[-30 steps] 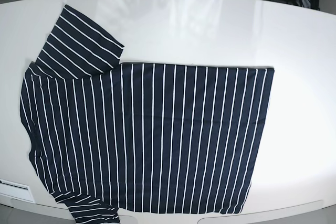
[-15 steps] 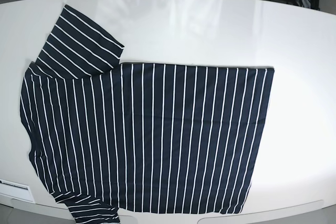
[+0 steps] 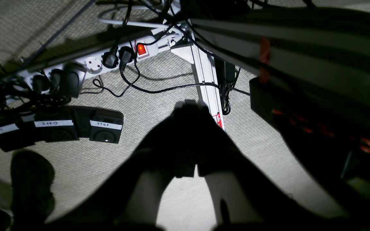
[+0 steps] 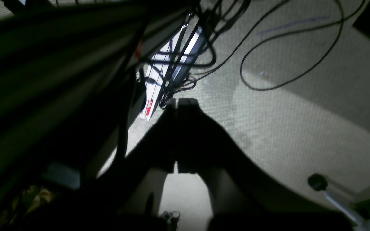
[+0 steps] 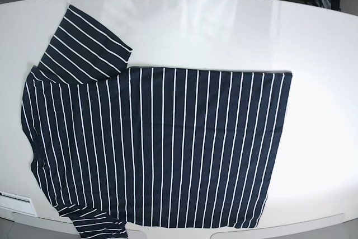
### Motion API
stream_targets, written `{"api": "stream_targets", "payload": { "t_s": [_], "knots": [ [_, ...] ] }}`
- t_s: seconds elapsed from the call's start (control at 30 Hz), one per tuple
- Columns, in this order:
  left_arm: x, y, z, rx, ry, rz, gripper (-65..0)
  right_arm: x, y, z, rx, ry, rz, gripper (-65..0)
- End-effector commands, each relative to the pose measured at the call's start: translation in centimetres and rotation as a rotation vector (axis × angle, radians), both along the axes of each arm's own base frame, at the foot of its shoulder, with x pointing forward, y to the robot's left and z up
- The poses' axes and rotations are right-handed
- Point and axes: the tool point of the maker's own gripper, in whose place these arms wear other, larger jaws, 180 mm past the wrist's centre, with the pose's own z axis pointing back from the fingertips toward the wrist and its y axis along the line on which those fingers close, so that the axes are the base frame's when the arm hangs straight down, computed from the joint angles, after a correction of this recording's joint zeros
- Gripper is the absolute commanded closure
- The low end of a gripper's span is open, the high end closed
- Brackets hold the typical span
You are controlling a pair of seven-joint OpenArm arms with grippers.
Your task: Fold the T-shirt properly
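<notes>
T-shirt [image 5: 156, 144] lies flat; our left gripper [image 3: 189, 107] and right gripper [image 4: 180, 104] hang pinched, empty; near sleeve overhanging may drag.

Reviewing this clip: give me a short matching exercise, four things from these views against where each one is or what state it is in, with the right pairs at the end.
Things
1. T-shirt
2. left gripper
3. power strip
4. table

Place or state
A. on the carpet, red switch lit
B. shut, pointing at the floor
C. white, carrying the cloth
D. spread flat, one sleeve out toward the far left

Pairs: 1-D, 2-B, 3-A, 4-C
</notes>
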Motion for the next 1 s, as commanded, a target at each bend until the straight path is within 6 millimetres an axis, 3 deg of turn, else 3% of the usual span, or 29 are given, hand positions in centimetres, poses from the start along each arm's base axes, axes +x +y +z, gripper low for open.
{"api": "stream_targets", "payload": {
  "t_s": [0.0,0.2,0.33,0.67,0.83,0.97],
  "knots": [
    [-1.5,0.6,0.2,0.003,0.015,-0.027,0.0,-2.0,-0.3,0.2,0.001,0.028,-0.003,0.0],
    [-5.8,1.5,1.7,0.002,0.052,-0.114,0.0,-7.1,0.9,3.0,0.125,0.103,0.057,0.0],
    [-7.7,2.4,3.5,-0.007,0.050,-0.154,0.0,-8.8,0.4,5.5,0.119,0.117,0.026,0.0],
    [-8.8,4.7,11.1,0.007,-0.068,-0.277,0.0,-8.1,-2.4,14.5,0.095,-0.103,0.082,0.0],
    [-7.9,5.2,15.3,-0.009,-0.129,-0.331,0.0,-7.2,-3.5,18.9,0.055,-0.193,0.116,0.0],
    [-5.5,6.2,18.2,0.023,-0.185,-0.347,0.0,-5.9,-4.1,22.1,-0.004,-0.268,0.193,0.0]
  ]
}}
